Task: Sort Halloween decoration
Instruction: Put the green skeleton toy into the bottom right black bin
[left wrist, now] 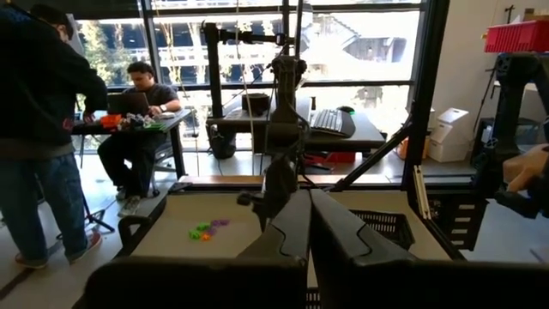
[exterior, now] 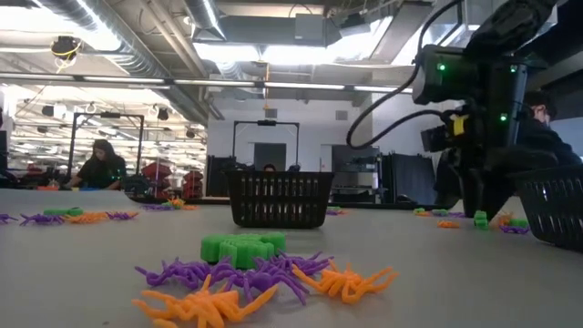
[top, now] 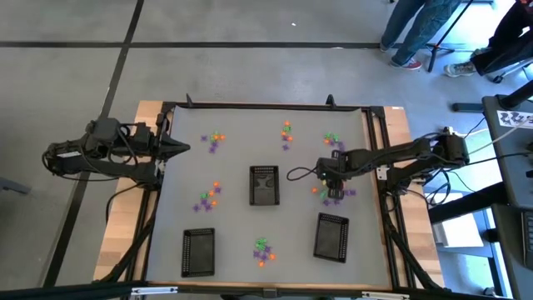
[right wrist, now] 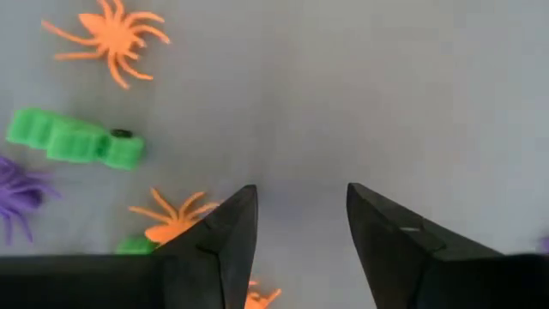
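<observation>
three black trays [top: 265,185], contents unclear

Two dark six-joint arms seen from above. Left arm folded at nine o'clock, wrist pointing toward three o'clock, left gripper [top: 181,148] with fingers pressed together, tips just over the near edge. Right arm stretched in from three o'clock toward centre, wrist bent downward, right gripper [top: 332,193] low and pointing down, fingers [right wrist: 225,230] parted with a clear gap, holding nothing.
</observation>
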{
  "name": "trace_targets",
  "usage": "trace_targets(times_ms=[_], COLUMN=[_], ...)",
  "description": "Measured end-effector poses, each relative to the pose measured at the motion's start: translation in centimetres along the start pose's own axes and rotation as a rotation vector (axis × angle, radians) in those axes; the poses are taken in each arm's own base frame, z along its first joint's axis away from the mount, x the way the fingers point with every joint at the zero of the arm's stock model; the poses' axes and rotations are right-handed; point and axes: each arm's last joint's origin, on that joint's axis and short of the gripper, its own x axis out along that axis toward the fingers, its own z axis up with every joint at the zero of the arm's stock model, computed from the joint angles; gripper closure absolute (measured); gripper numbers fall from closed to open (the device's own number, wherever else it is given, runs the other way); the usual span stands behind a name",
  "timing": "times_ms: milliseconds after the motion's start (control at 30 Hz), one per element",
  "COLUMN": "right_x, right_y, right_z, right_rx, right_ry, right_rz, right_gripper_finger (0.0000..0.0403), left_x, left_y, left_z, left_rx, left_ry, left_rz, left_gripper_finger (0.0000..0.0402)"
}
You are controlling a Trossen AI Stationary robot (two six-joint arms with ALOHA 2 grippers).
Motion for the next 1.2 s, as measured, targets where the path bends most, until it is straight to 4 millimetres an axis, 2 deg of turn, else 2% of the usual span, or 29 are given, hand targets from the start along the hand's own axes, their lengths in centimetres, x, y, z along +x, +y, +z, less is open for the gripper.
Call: trace_targets(times_ms=[233, 500, 667, 800, 933, 1067, 1200], right_x=[-1.1, -1.7, -1.9, -1.5, -0.4, 0.3, 0.4], right_y=[0.4, 3.7, 5.0, 5.4, 5.4, 5.5, 5.6], right_z=[1.3, 0.9, 0.9, 1.1, 0.8, 0.8, 0.9], right_rx=[-0.004, -0.12, -0.142, -0.143, -0.137, -0.14, -0.142], right_ry=[-0.069, -0.078, -0.112, -0.17, -0.13, -0.101, -0.1], right_rz=[0.086, 0.141, 0.148, 0.136, 0.118, 0.106, 0.111], right_gripper_finger=[0.0222, 0.0222, 0.0222, 0.0222, 0.0224, 0.025, 0.0305], left_x=[0.0, 0.0, 0.0, 0.0, 0.0, 0.0, 0.0], left_y=[0.0, 0.0, 0.0, 0.0, 0.0, 0.0, 0.0], left_z=[0.0, 0.0, 0.0, 0.0, 0.0, 0.0, 0.0], left_rx=[0.0, 0.0, 0.0, 0.0, 0.0, 0.0, 0.0], left_ry=[-0.001, -0.002, -0.002, -0.002, -0.002, -0.003, -0.003], left_rz=[0.0, 0.0, 0.0, 0.0, 0.001, 0.001, 0.001], left_gripper_finger=[0.0401, 0.0401, 0.0401, 0.0401, 0.0401, 0.0401, 0.0401])
